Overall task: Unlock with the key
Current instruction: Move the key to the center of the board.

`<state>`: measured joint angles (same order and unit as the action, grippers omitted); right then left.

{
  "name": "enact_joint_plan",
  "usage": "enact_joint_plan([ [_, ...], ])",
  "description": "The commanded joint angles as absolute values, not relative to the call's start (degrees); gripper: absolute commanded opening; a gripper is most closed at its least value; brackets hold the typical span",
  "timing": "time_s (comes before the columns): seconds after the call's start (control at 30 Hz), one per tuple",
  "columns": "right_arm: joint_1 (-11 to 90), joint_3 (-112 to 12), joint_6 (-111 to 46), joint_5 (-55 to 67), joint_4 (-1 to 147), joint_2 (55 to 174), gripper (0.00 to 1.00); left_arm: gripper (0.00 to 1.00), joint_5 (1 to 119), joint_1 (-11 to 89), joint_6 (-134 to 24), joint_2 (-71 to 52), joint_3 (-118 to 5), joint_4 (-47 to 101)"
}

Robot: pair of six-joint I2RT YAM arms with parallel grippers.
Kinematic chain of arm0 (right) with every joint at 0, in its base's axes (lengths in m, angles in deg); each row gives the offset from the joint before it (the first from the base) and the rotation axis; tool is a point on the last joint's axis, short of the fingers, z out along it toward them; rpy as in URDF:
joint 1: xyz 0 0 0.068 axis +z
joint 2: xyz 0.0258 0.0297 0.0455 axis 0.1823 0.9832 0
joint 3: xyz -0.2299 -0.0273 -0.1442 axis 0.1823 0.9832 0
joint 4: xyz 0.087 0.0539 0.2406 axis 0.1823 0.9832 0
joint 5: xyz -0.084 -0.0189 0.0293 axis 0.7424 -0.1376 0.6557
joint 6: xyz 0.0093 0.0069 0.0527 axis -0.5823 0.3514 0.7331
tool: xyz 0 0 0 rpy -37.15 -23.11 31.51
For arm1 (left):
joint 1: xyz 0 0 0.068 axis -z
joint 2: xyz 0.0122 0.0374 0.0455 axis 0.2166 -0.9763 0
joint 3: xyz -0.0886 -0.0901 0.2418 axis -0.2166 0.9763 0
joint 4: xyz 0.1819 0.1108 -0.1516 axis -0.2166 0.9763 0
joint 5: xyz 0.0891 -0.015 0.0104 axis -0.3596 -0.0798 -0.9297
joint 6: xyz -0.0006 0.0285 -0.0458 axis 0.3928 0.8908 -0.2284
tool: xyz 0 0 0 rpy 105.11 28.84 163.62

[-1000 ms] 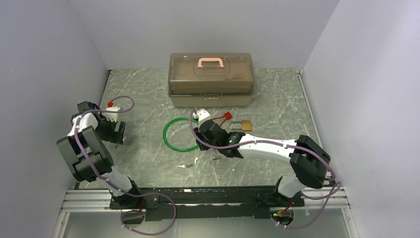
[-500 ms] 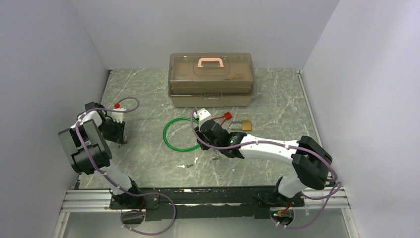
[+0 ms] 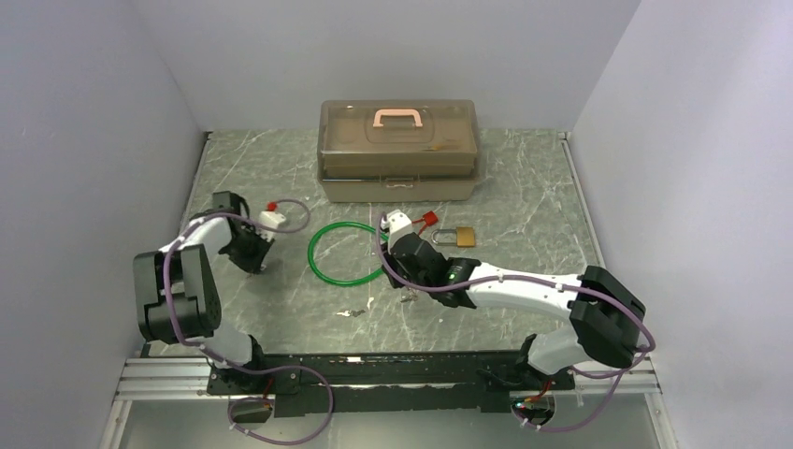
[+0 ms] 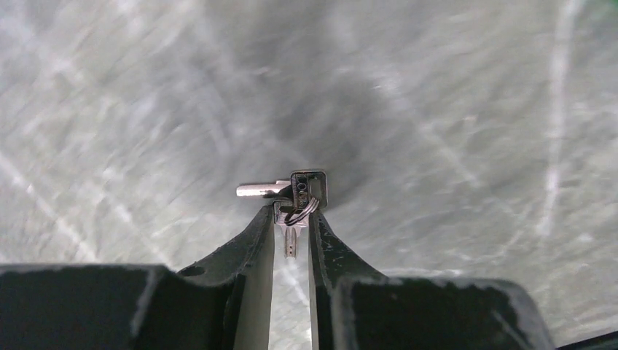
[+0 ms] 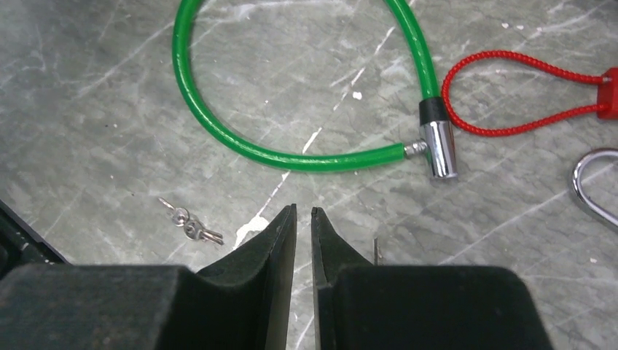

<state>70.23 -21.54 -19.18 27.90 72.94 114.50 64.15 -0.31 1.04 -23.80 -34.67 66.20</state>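
Left wrist view is taken up by the left gripper (image 4: 291, 211), whose two black fingers are drawn close together and clamped on a tiny flat silver-grey metal key (image 4: 256, 190). The key is joined by a small wire ring to a second one, which hangs down in the narrow gap between the fingers, while the first blade juts out sideways just past the fingertips. Behind them the grey-green marbled table top (image 4: 474, 109) is seen only as a blur. In the right wrist view the right gripper (image 5: 304, 211) is shown with its fingers brought almost together, a slim gap left between them and nothing seen inside it. Just left of those fingers a loose pair of small keys (image 5: 191, 227) lies on the table. Ahead of them lie a green plastic-coated cable loop (image 5: 218, 124) with a silver metal tip (image 5: 441, 149) and a red wire loop (image 5: 510, 95). From the top external view the held key is placed at the left of the table, left of the green loop and well apart from the small brass padlock (image 3: 465, 238), which lies near a translucent brown box with a pink handle (image 3: 399, 150).
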Motion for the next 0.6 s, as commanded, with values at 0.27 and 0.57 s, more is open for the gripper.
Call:
enact_joint_plan([
  [0.27,66.8,-11.2,-16.2,30.8,66.4,104.2,0.15,0.04,67.6,28.6,-4.9,-25.8,-27.1,74.7],
  [0.57,60.8,-3.7,-15.4,30.6,66.6,93.3,0.14,0.00,73.8,43.7,-6.4,-31.7,-35.8,82.7],
])
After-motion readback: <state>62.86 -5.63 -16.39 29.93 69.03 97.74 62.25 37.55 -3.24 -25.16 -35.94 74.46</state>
